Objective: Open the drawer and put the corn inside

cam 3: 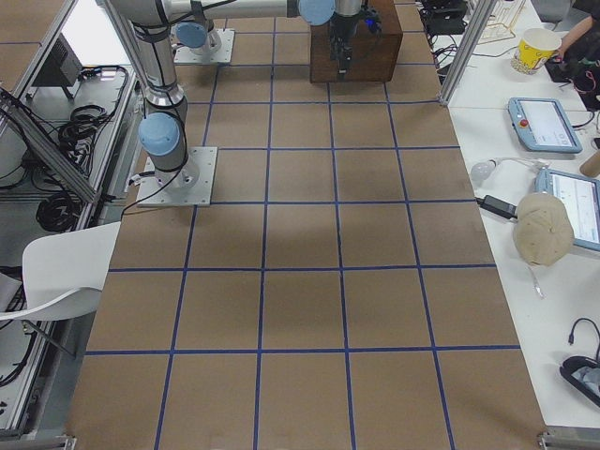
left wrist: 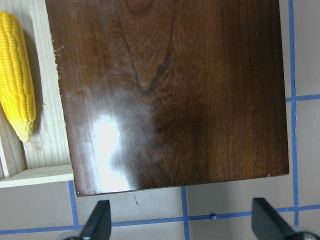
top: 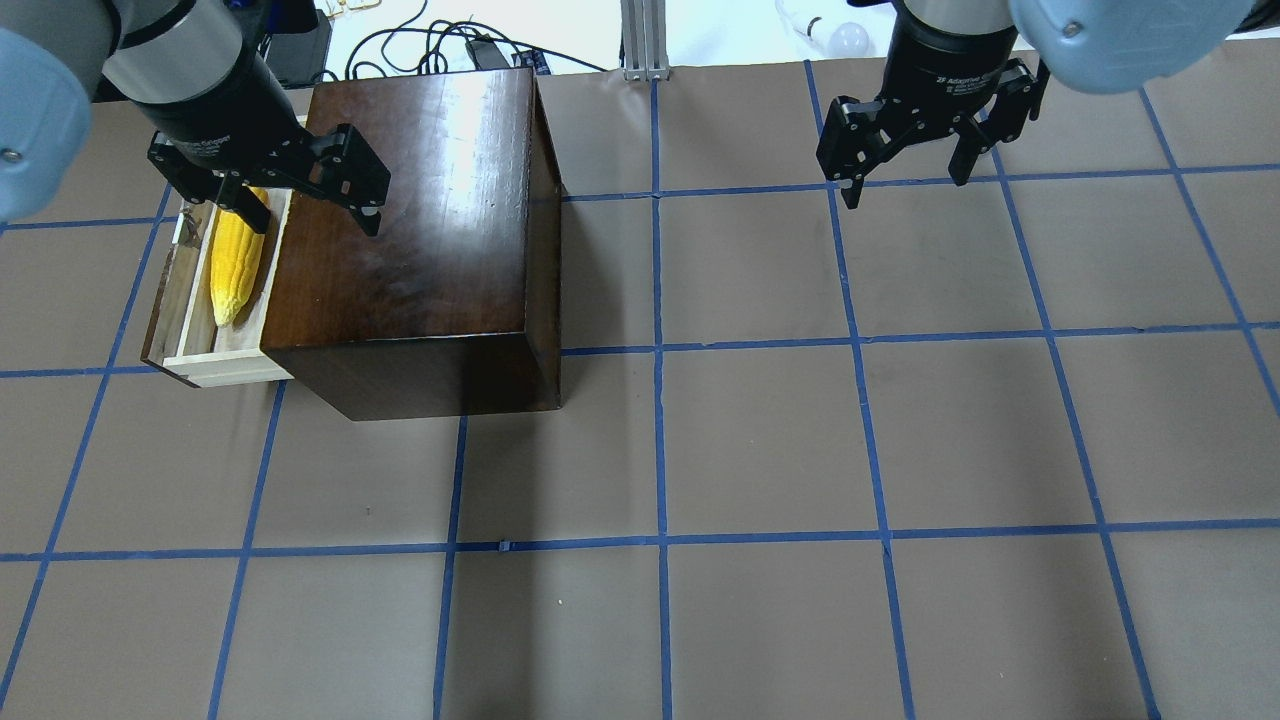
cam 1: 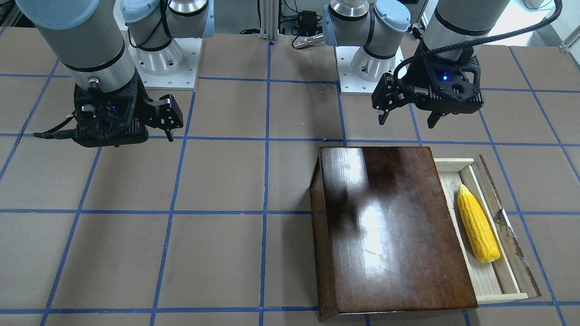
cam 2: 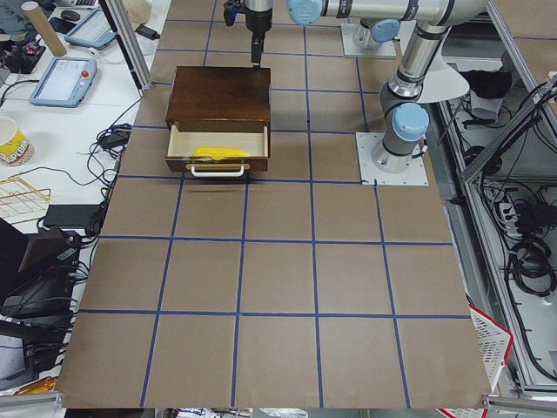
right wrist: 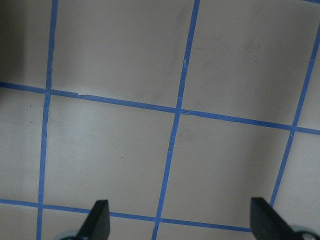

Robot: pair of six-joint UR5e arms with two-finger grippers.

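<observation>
On the bench's (cam 1: 217,181) left half, you have the dark box (cam 1: 389,226) with its drawer (cam 1: 503,226) pulled partway out on the side away from the right arm. The corn (cam 1: 478,226) lies flat inside the drawer, lengthwise along the pale tray floor, with its pointed tip toward the robot. Your left claw (top: 305,215) hangs above the box and drawer, fingers spread wide and holding nothing, clear of the corn. Your right claw (top: 908,185) hovers over bare bench, well apart from the box, its fingers likewise wide apart and empty.
</observation>
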